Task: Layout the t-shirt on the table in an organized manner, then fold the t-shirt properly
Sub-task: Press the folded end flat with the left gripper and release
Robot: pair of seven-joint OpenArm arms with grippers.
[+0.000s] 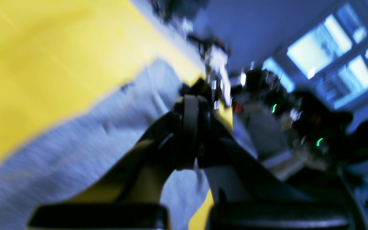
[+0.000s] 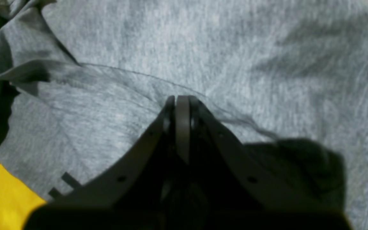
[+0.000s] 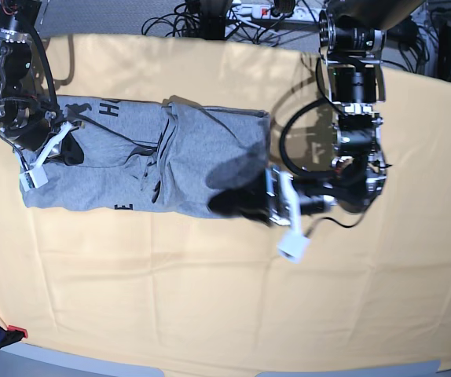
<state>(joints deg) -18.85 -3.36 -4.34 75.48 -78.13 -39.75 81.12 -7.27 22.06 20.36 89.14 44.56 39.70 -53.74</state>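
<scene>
Lying crumpled across the bench (image 3: 210, 290), the t-shirt (image 3: 194, 157) spans both tools. The right tool (image 2: 181, 99), jaws pressed together, hovers above the grey fabric at the lettered end. The left tool (image 1: 190, 99) is clamped too, hovering above the shirt's opposite edge, blurred.

We see a robotics lab: cloth-covered table (image 3: 210, 298), tangled cables (image 3: 202, 16), power strip (image 3: 257, 9) behind.
</scene>
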